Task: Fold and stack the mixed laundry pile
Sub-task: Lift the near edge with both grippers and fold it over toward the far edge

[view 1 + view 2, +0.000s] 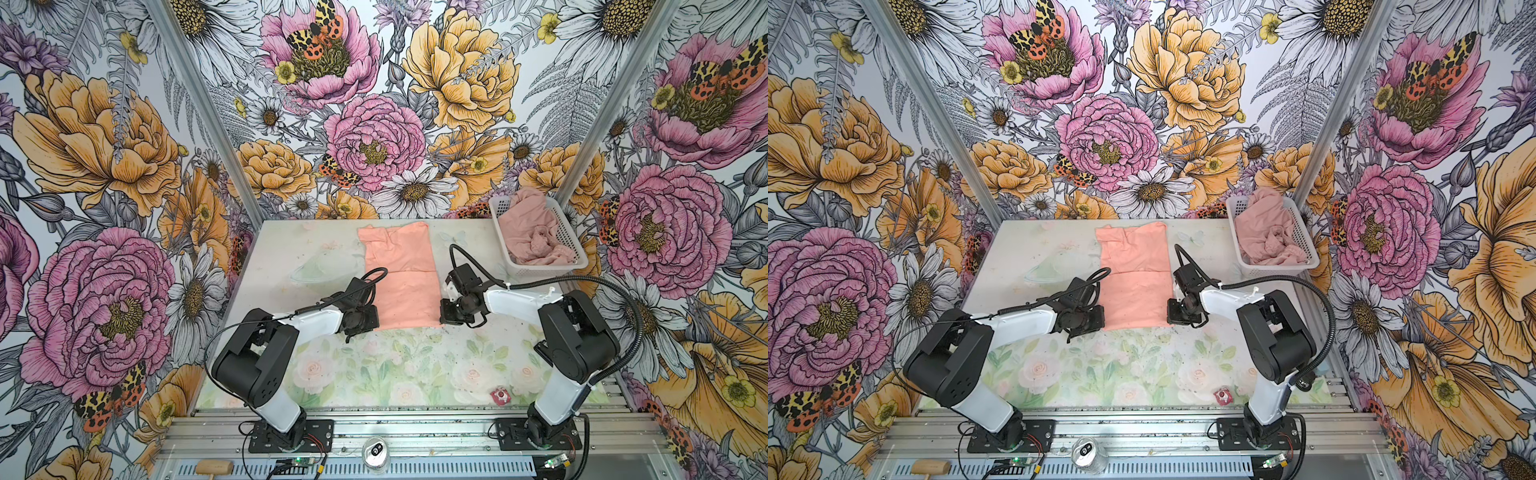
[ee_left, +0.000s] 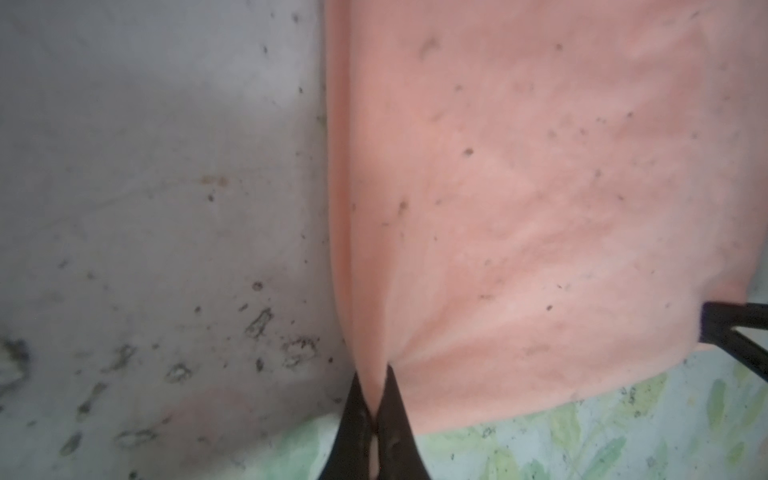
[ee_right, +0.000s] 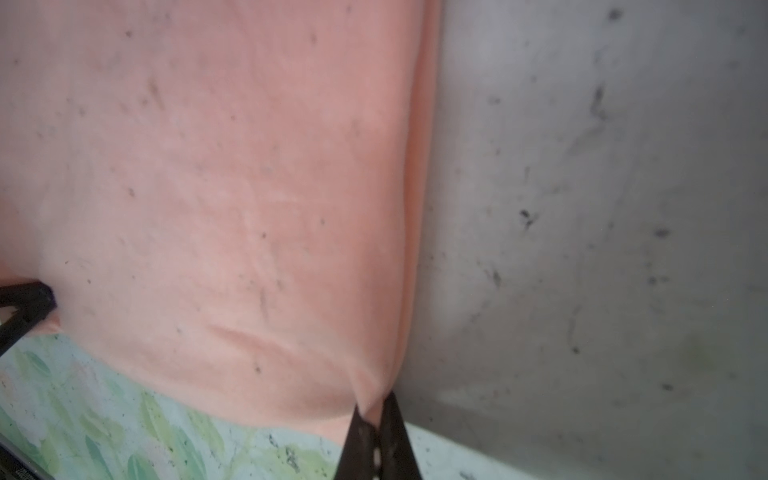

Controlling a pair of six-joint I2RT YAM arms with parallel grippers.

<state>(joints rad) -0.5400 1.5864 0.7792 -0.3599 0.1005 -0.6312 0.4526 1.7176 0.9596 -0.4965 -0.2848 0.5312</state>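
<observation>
- The peach-orange T-shirt [image 1: 400, 278] lies flat down the middle of the table [image 1: 286, 243], folded into a long narrow strip; a crease crosses it about halfway along.
- The left gripper [image 2: 374, 388] is pinched tight on the near left corner of the T-shirt; in the left wrist view the cloth gathers into wrinkles that fan out from between the black fingers [image 2: 355, 411].
- The right gripper [image 3: 372, 409] is likewise clamped on the near right corner; a small fold of peach cloth sits squeezed between its fingers [image 3: 395, 419].
- In both top views the two grippers sit low at either end of the near hem, with the hem running between them (each wrist view also catches the opposite gripper at the other near corner).
- The dusty-pink garment [image 1: 530, 237] is crumpled inside the white basket [image 1: 544, 272] at the table's far right corner, well apart from the T-shirt; part of it rises over the far rim.
- Dark specks dot both the table and the peach cloth.
</observation>
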